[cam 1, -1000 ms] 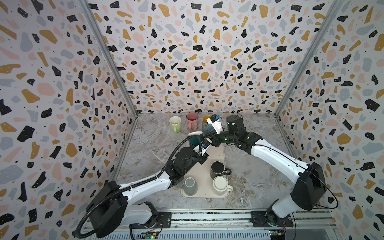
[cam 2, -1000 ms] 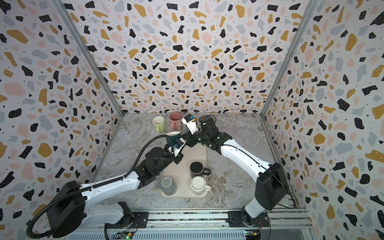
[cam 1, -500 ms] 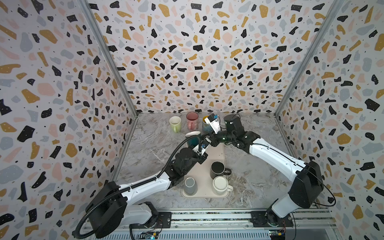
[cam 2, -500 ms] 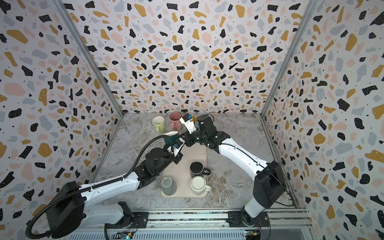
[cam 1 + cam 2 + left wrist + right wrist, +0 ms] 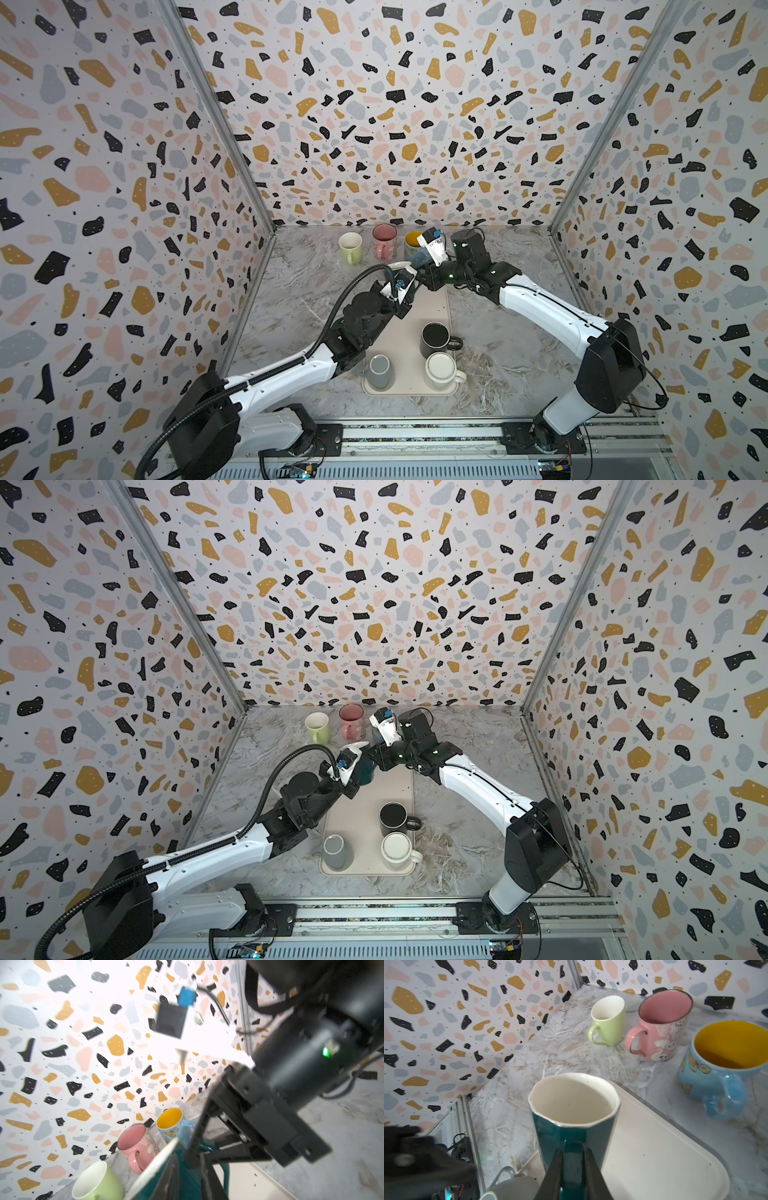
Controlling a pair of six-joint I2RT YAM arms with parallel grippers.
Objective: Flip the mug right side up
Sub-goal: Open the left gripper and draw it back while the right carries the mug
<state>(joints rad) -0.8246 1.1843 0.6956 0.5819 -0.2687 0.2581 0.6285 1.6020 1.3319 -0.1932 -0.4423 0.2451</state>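
Over far end of tray (image 5: 370, 808): teal mug (image 5: 574, 1109) upright, mouth up, R gripper (image 5: 573, 1153) clamped on its handle.
L gripper (image 5: 188, 1172) sits at the mug's wall; gripping or let go, I cannot tell, view is blurred. Mug bottom is hidden, so contact w/ tray is unclear. Behind, on marble table (image 5: 550, 1053): green mug (image 5: 609, 1022), pink mug (image 5: 662, 1028) w/ white swan print, blue mug (image 5: 716, 1076) w/ butterflies & yellow inside. Near end of tray carries grey mug (image 5: 336, 852), black mug (image 5: 392, 816), white mug (image 5: 397, 850). R arm (image 5: 301, 1064) blocks much of L wrist view.
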